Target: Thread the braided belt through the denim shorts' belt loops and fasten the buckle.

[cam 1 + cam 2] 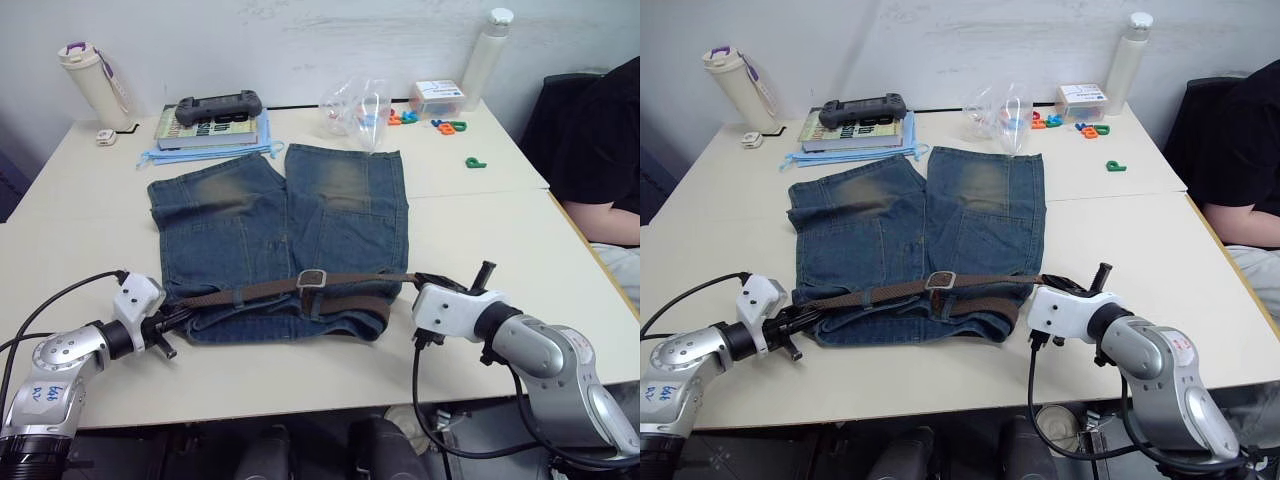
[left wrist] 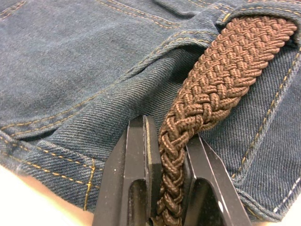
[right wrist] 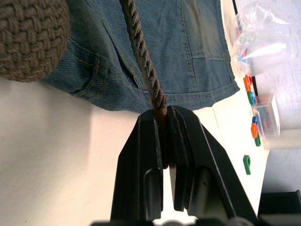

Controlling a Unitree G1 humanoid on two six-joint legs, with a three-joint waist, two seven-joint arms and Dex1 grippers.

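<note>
The denim shorts (image 1: 270,225) lie flat on the table with the waistband toward me. The braided belt (image 1: 265,290) runs across the waistband, its metal buckle (image 1: 312,279) near the middle. A second length of belt (image 1: 350,306) lies just below it. My left gripper (image 1: 172,320) sits at the waistband's left end, shut on the belt (image 2: 207,80); there the strap goes under a belt loop (image 2: 244,9). My right gripper (image 1: 420,279) is at the right end, shut on the belt (image 3: 141,52), which is seen edge-on.
Behind the shorts lie a book (image 1: 210,128) with a black controller (image 1: 218,106) on it and blue masks (image 1: 205,153). A cream bottle (image 1: 95,85), a white bottle (image 1: 487,55), a plastic bag (image 1: 355,108) and coloured letters (image 1: 445,125) stand farther back. A person (image 1: 600,150) sits at the right.
</note>
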